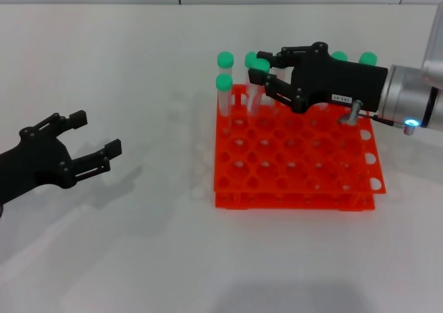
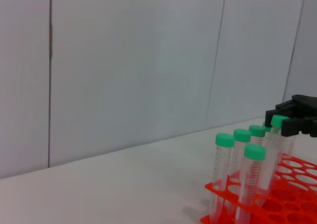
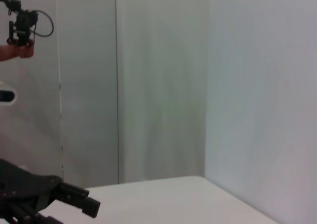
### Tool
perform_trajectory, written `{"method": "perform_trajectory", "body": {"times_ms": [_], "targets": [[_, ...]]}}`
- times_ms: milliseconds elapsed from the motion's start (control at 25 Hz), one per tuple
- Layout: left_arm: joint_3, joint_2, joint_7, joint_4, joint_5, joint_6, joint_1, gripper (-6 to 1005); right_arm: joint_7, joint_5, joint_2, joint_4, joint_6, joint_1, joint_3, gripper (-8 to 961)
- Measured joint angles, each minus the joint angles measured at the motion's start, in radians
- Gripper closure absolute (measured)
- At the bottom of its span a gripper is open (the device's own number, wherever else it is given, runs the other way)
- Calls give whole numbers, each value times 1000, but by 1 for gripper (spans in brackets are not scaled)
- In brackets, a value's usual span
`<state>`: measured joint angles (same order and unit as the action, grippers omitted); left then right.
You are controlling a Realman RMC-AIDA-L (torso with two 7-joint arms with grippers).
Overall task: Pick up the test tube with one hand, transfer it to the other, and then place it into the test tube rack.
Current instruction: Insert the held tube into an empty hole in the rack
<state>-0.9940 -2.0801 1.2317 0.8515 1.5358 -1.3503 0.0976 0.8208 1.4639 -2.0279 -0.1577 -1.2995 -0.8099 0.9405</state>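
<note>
The orange-red test tube rack (image 1: pixel 311 167) stands right of centre; it also shows in the left wrist view (image 2: pixel 277 201). My right gripper (image 1: pixel 264 69) reaches over the rack's back left part. Its jaws are closed on the green cap of a test tube (image 1: pixel 257 84). That tube (image 2: pixel 275 149) stands in a rack hole, leaning a little. The right gripper (image 2: pixel 292 119) shows around its cap in the left wrist view too. My left gripper (image 1: pixel 97 133) is open and empty, low over the table far left of the rack.
Several other green-capped tubes stand in the rack's back rows, such as one at the back left corner (image 1: pixel 223 77) and two at the back right (image 1: pixel 367 59). A nearer tube (image 2: pixel 250 184) stands in front in the left wrist view. A white wall lies behind the table.
</note>
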Motion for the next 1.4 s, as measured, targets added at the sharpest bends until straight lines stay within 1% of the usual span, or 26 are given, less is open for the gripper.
{"method": "perform_trajectory", "body": {"times_ms": [280, 640, 1400], "targets": [[0, 0, -8, -14, 1, 10, 9, 120, 5, -2, 0, 1, 40, -17, 35, 599], [0, 0, -8, -14, 1, 10, 10, 120, 11, -3, 0, 12, 76, -23, 43, 591], [0, 0, -7, -28, 2, 14, 21, 120, 46, 4, 0, 5, 79, -25, 46, 573]]}}
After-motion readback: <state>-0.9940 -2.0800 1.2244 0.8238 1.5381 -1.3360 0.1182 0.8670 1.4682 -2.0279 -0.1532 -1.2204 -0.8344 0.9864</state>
